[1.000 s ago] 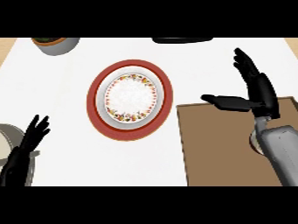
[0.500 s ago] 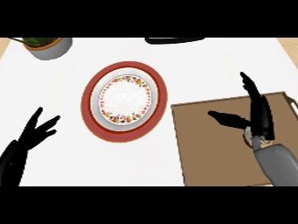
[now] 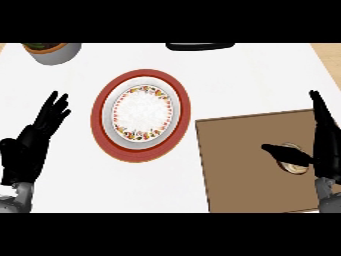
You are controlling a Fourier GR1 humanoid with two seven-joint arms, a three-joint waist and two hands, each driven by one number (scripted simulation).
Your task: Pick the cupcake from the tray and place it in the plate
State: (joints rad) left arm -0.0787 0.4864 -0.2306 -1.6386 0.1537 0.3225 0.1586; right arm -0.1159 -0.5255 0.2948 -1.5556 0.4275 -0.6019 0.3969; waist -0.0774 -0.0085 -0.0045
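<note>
Cupcake [image 3: 295, 162] upright on tray [image 3: 247, 165] — right hand [image 3: 329, 150] open (thumb over it), holding nothing.

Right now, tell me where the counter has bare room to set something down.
Free: the white counter beyond the brown tray, the strip below the plate, and the tray's left half. Crowded: the tray's right side, where the right hand is at the cupcake. The left hand rests lower left.
</note>
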